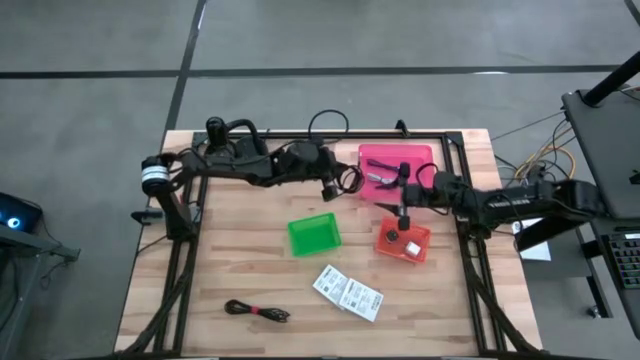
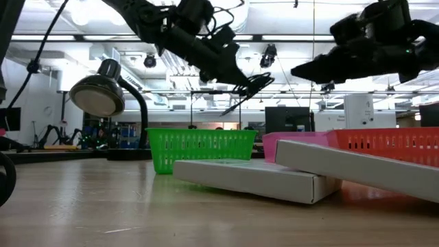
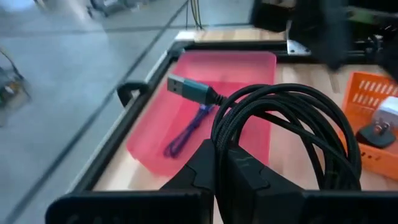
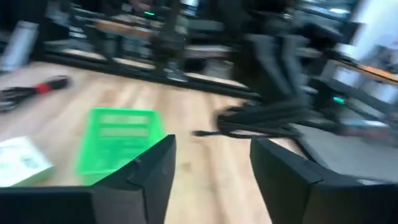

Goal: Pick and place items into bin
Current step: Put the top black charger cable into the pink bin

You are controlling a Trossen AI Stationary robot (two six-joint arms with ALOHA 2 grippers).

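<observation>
Your left gripper (image 1: 338,186) clamps a black cable (image 1: 349,181) beside the pink bin (image 1: 420,154), right gripper (image 1: 402,187) crowds its lower edge, bare wood (image 1: 240,265) lower left, packets (image 1: 347,292) bottom centre

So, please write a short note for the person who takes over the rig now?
Left claw: shut on the black cable, held above the table near the pink bin.
Right claw: open, empty, above the orange bin.
Done: purple cable lies in the pink bin; small pieces in the orange bin.
Left: black-red cable and white packets on the table. Green bin looks empty.
</observation>
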